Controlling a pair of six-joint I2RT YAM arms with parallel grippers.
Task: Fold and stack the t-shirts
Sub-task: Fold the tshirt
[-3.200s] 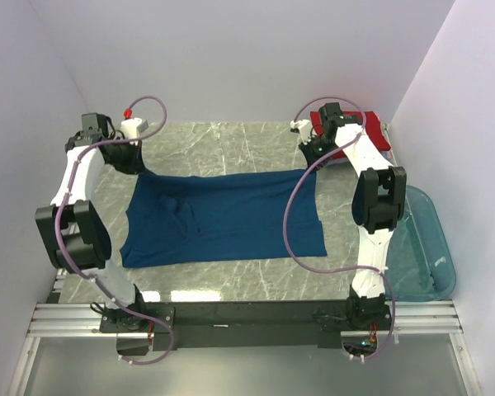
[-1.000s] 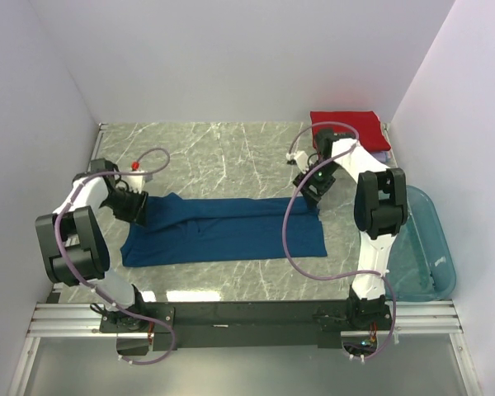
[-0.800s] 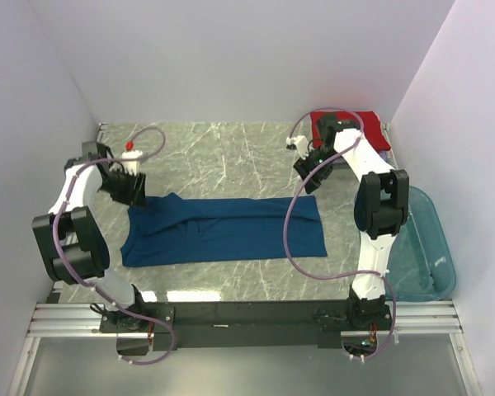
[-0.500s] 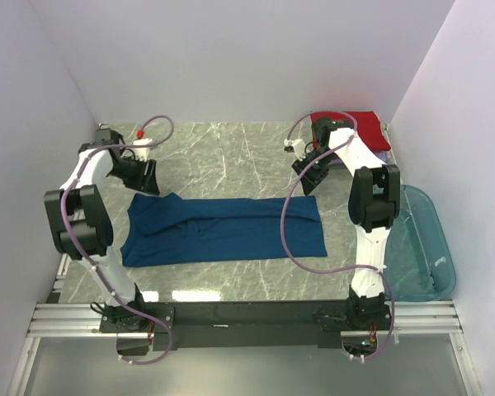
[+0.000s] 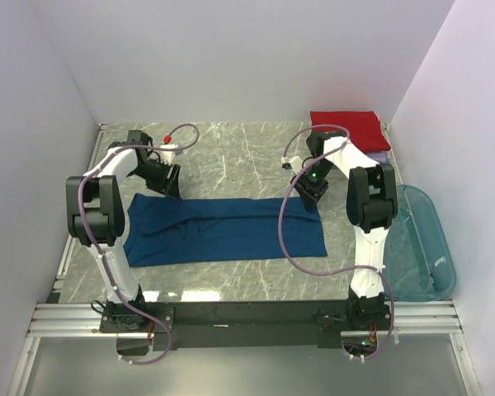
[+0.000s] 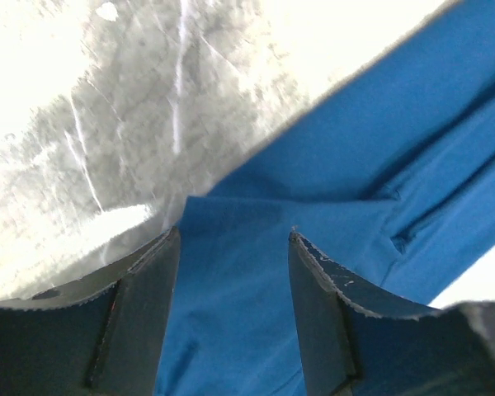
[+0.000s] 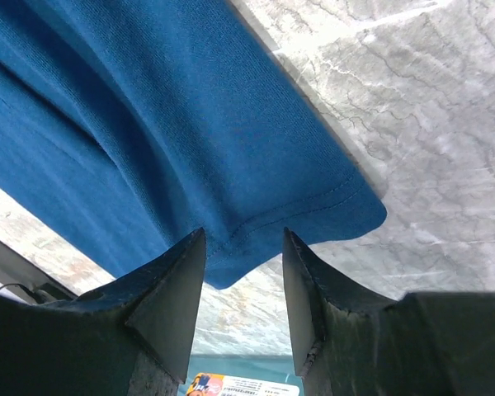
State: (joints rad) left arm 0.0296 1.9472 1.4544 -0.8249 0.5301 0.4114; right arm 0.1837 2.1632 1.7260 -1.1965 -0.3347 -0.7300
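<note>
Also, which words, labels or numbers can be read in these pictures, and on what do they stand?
None can be read.
A colourful label at the teal tub, in the right wrist view, is too small and blurred.
The blue t-shirt shows no print.

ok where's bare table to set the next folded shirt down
Bare marble lies behind the dark blue t-shirt, between the left hand and right hand; a narrower strip runs in front of it. Crowded: the right side, with the red t-shirt and teal tub.
</note>
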